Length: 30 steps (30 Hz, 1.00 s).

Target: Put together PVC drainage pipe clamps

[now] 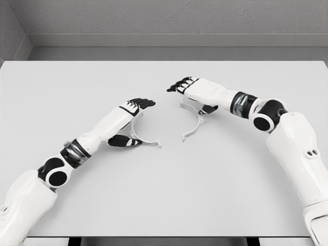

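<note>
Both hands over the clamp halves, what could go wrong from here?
1. The left hand and right hand have flat, open fingers over thin halves lying flat on the table; a pinch may slip or push them.
2. The left half and right half sit apart, ends unaligned; they may meet crooked.

I count two white clamp halves (145,134) (192,122), one table (169,200), and my two hands (134,107) (185,85).
</note>
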Each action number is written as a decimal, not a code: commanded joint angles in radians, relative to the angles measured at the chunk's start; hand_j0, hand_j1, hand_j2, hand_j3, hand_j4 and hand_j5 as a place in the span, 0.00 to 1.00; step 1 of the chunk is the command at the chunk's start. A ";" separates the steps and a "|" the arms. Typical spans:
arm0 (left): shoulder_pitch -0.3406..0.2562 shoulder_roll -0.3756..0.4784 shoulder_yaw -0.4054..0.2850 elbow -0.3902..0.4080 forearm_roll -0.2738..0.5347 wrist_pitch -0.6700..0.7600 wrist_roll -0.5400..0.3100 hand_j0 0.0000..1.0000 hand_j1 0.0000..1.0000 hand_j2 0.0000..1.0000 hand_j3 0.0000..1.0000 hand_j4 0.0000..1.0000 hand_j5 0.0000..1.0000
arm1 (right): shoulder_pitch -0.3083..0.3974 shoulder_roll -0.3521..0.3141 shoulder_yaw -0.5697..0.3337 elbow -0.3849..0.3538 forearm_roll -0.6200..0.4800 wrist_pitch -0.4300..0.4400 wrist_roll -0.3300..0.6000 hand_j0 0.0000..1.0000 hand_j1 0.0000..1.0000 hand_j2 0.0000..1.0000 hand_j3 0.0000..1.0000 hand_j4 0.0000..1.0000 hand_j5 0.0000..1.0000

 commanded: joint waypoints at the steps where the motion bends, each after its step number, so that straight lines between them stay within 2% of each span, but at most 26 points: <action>1: 0.000 -0.006 0.001 0.000 0.002 0.000 0.001 1.00 1.00 1.00 1.00 1.00 1.00 | 0.000 0.005 0.010 -0.013 -0.005 0.008 0.000 1.00 1.00 1.00 1.00 1.00 1.00; 5: 0.000 -0.006 -0.001 0.004 -0.001 0.000 0.001 1.00 1.00 1.00 1.00 1.00 1.00 | 0.002 0.005 0.030 -0.042 -0.005 0.029 0.001 1.00 1.00 1.00 1.00 1.00 1.00; 8: 0.011 0.008 0.007 0.006 0.005 0.000 0.001 1.00 1.00 1.00 1.00 1.00 1.00 | -0.002 0.002 0.023 -0.034 -0.005 0.046 -0.002 1.00 1.00 1.00 1.00 1.00 1.00; 9: 0.008 0.013 0.008 0.007 0.013 0.000 0.001 1.00 1.00 1.00 1.00 1.00 1.00 | -0.021 0.001 0.021 -0.026 -0.007 0.048 -0.002 1.00 1.00 1.00 1.00 1.00 1.00; 15: -0.003 0.105 0.028 0.012 0.016 0.000 0.004 1.00 1.00 1.00 1.00 1.00 1.00 | -0.015 -0.030 -0.007 -0.016 -0.010 0.077 -0.008 1.00 1.00 1.00 1.00 1.00 1.00; 20: -0.018 0.095 0.028 0.033 0.016 0.000 0.004 1.00 1.00 1.00 1.00 1.00 1.00 | 0.012 -0.053 -0.007 -0.031 -0.017 0.054 -0.008 1.00 1.00 1.00 1.00 1.00 1.00; 23: -0.031 0.076 0.027 0.047 0.014 0.000 0.004 1.00 1.00 1.00 1.00 1.00 1.00 | 0.041 -0.071 -0.007 -0.092 -0.017 0.054 -0.006 1.00 1.00 1.00 1.00 1.00 1.00; 30: -0.035 0.042 0.024 0.063 0.005 0.000 0.004 1.00 1.00 1.00 1.00 1.00 1.00 | 0.069 -0.070 -0.005 -0.134 -0.016 0.056 -0.002 1.00 1.00 1.00 1.00 1.00 1.00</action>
